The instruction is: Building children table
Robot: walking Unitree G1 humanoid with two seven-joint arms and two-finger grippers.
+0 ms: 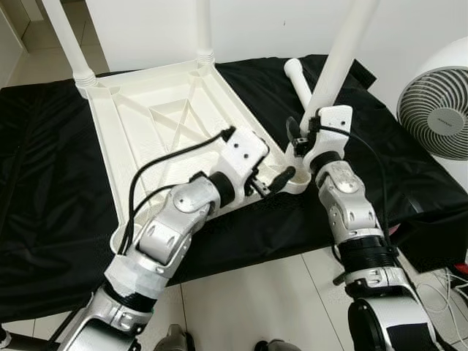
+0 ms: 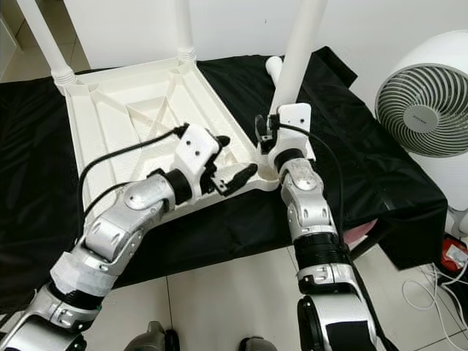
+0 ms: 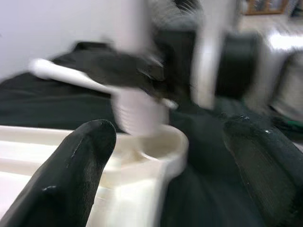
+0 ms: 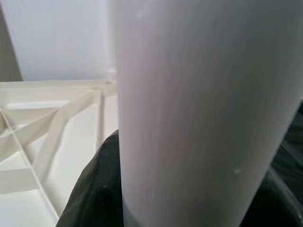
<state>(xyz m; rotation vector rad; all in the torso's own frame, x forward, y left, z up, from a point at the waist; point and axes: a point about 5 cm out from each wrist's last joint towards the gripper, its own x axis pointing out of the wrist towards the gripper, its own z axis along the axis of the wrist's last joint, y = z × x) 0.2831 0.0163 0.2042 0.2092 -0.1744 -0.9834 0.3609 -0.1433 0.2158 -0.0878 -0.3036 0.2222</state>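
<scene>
- White plastic tabletop (image 1: 157, 124) lying upside down on a black cloth (image 1: 44, 183) in the left eye view, ribs facing up. Two legs (image 1: 69, 44) already standing in the far corner sockets. Right gripper (image 1: 307, 131) clamping a third leg (image 1: 340, 58) just above the near right corner socket (image 1: 296, 172), leg leaning slightly. Left gripper (image 1: 274, 181) moving over the tabletop's near edge beside that socket, fingers spread. A fourth leg (image 1: 298, 79) lying loose on the cloth behind.
- Showing the same layout in the right eye view, with a white fan (image 2: 424, 117) standing close by to the right of the cloth.
- Looking along the left gripper's parted black fingers (image 3: 78, 170) in the left wrist view, toward the round socket and the threaded leg end (image 3: 139, 111) sitting just above or barely inside it; blurred, so hard telling how deep.
- Pressing the right gripper's fingers (image 4: 94, 194) around the white leg in the right wrist view, tabletop ribs (image 4: 42, 137) behind.
- Judging progress: roughly half done, third leg being seated, fourth remaining, then turning the table upright.
</scene>
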